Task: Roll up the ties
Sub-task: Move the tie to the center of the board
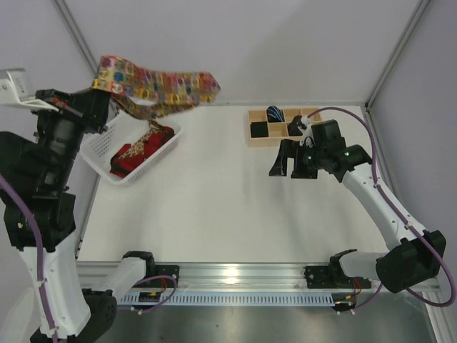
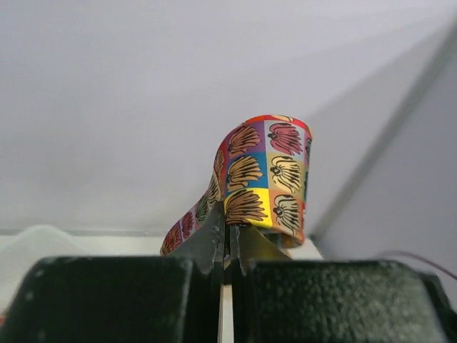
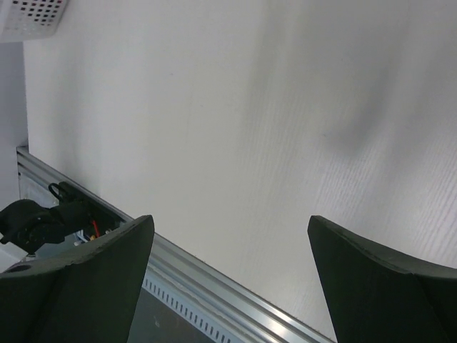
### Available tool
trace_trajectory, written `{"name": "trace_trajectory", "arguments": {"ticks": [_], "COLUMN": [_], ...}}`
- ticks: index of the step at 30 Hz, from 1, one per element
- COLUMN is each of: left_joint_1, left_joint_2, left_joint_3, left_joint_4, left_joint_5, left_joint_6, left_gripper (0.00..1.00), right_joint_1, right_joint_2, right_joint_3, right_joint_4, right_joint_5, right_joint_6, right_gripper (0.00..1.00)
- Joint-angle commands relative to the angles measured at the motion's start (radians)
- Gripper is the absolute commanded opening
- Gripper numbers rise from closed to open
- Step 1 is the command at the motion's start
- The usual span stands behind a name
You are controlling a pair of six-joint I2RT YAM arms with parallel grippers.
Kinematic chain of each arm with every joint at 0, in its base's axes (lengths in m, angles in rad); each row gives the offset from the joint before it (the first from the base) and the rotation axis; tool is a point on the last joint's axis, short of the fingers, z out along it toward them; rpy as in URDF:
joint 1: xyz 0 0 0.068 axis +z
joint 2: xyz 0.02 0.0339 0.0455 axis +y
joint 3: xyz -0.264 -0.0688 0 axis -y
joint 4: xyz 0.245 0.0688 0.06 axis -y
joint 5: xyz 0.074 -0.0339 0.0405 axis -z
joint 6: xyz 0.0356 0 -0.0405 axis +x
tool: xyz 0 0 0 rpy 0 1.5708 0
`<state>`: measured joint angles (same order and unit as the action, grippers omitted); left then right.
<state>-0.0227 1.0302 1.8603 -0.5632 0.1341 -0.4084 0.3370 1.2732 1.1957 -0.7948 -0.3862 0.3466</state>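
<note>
Left gripper [image 2: 227, 246] pinches the multicoloured tie [image 2: 264, 179] aloft above the white basket [image 1: 153, 166].

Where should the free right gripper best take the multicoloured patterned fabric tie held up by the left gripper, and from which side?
Probably the rightmost bend of the multicoloured patterned fabric tie, coming from the right: it juts toward the open right gripper, while the left gripper pins the other end.

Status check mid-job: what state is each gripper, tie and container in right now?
left gripper: shut on floral tie, raised.
floral tie: lifted, unrolled, draped in the air.
right gripper: open, empty.
red tie: bunched in basket, unrolled.
striped tie: rolled, in a back compartment of box.
</note>
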Motion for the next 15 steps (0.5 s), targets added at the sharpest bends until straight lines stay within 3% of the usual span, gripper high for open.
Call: {"name": "trace_trajectory", "arguments": {"ticks": [1,9,15], "left_joint_1": [-0.06,-0.287,-0.488], "left_joint_2": [0.007,-0.179,-0.164], "left_joint_3": [-0.122,-0.606,-0.736], "left_joint_4": [-0.165,-0.225,-0.182], "left_joint_5": [0.183,0.226,0.058], "left_joint_6": [-0.116,-0.174,-0.234], "left_gripper": [0.0,0.0,0.01], "right_joint_1": [0.023,0.02,0.016], "right_joint_2": [-0.023,-0.126,-0.225], "right_joint_3": [0.074,0.03,-0.07], "right_joint_4": [-0.004,-0.055,-0.069], "right_joint_5": [-0.008,0.032,0.03], "right_joint_6": [0.02,0.048,0.08], "right_gripper": [0.96,0.96,0.96]}}
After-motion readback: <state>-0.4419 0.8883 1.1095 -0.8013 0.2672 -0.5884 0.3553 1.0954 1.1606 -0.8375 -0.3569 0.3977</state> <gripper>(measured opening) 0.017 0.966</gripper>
